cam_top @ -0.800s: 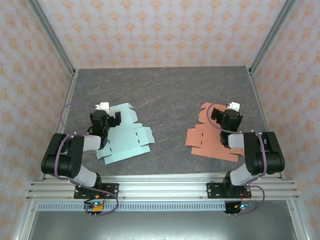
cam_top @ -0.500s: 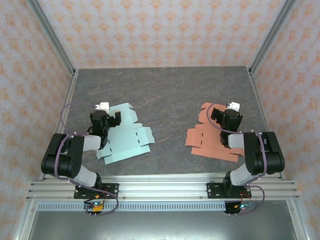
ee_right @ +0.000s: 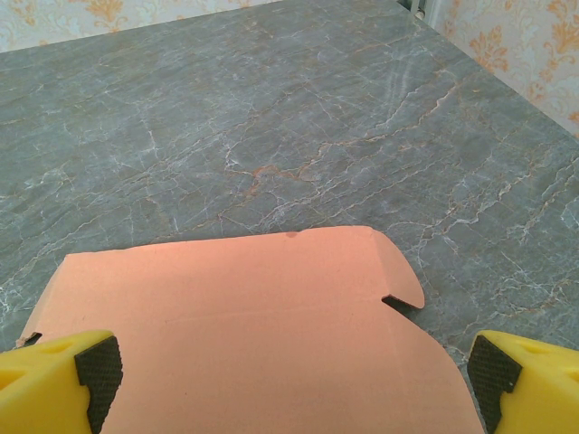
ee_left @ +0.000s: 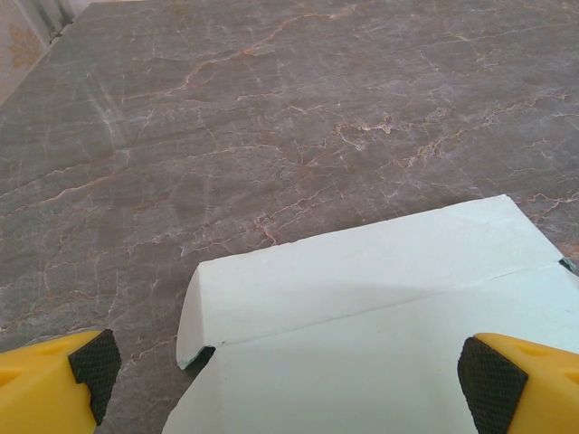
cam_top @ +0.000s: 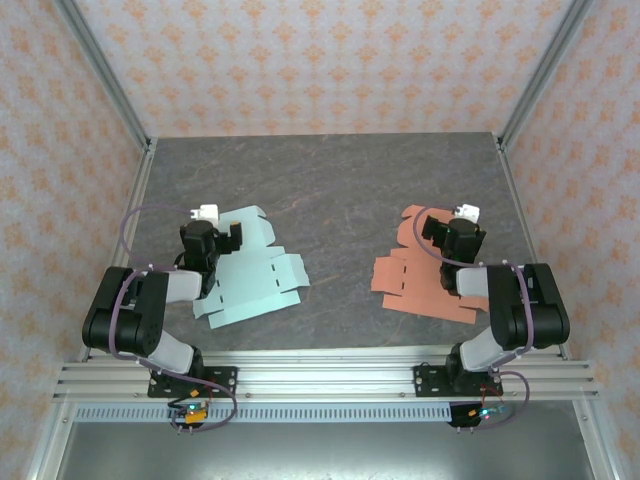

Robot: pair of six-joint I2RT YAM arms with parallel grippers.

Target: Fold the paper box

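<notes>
No change over the last second: both arms sit parked and neither sheet has shifted. Folding hasn't started, and both blanks still lie flat and unfolded.

Reference is the aluminium mounting rail [cam_top: 320, 378] at the near edge.
- Just beyond the rail's left part: left gripper [cam_top: 233, 233], jaws fully spread, holding nothing. The wrist view shows the same [ee_left: 289, 380]: black pads [ee_left: 93, 364] wide apart, with the pale mint die-cut paper box blank [ee_left: 380, 316] between and under them.
- From above, the mint blank [cam_top: 255, 280] lies flat on the grey marbled table [cam_top: 340, 180], beyond the rail's left half.
- Just beyond the rail's right part: right gripper [cam_top: 432, 228], also wide open and empty. Its wrist view [ee_right: 289, 375] looks down on the orange die-cut paper box blank [ee_right: 235, 316].
- The orange blank [cam_top: 410, 280] lies flat beyond the rail's right half, well apart from the mint one.
- Further from the rail, I see bare table up to the patterned walls.

Hard to read:
- From above, each arm covers the outer part of its blank.
- Both wrist views crop the sheets at the bottom edge.
- Can't tell exactly how high the fingertips hover over the paper.
- Creases are faint. One score line shows on the mint flap, and its left corner looks slightly lifted.
- My guess is one blank per arm, but the task names a single box.
</notes>
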